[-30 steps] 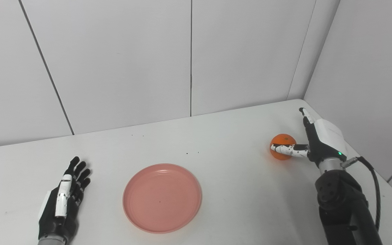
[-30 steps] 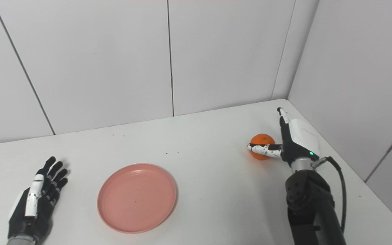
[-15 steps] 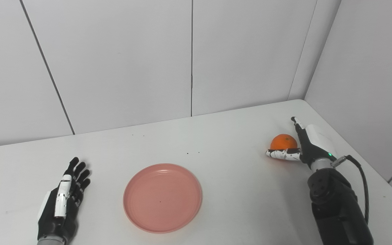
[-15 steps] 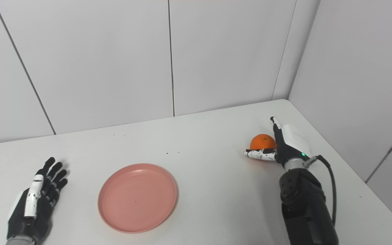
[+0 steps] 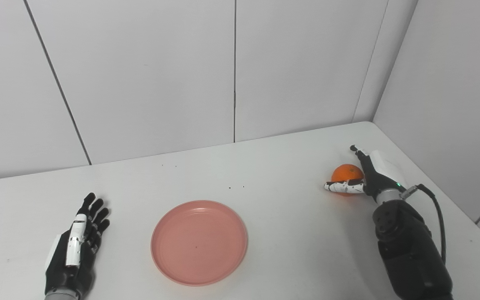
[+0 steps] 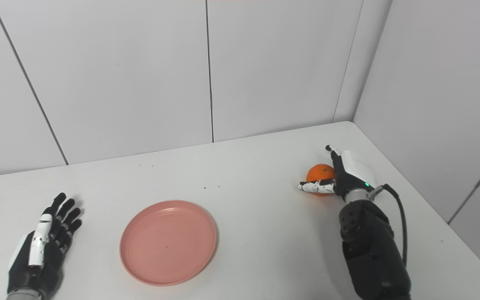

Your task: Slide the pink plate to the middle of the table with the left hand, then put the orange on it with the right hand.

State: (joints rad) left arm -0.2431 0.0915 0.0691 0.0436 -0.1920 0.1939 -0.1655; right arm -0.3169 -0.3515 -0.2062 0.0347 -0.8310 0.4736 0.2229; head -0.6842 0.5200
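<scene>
Resting on the desk [image 5: 290, 166] at far right, the orange [image 5: 345, 174] is sitting between the right hand [image 5: 369, 177]'s spread fingers [image 5: 342, 187]; the left hand [image 5: 75, 254] is lying open beside the pink plate [image 5: 198, 242].

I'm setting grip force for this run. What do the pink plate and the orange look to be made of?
Pink plate: probably plastic, perhaps melamine; even matte colour, thin raised rim, soft sheen. Orange: could be real fruit or a plastic replica; bright, smooth-looking skin with a dark stem spot on top; too small to tell which.
</scene>
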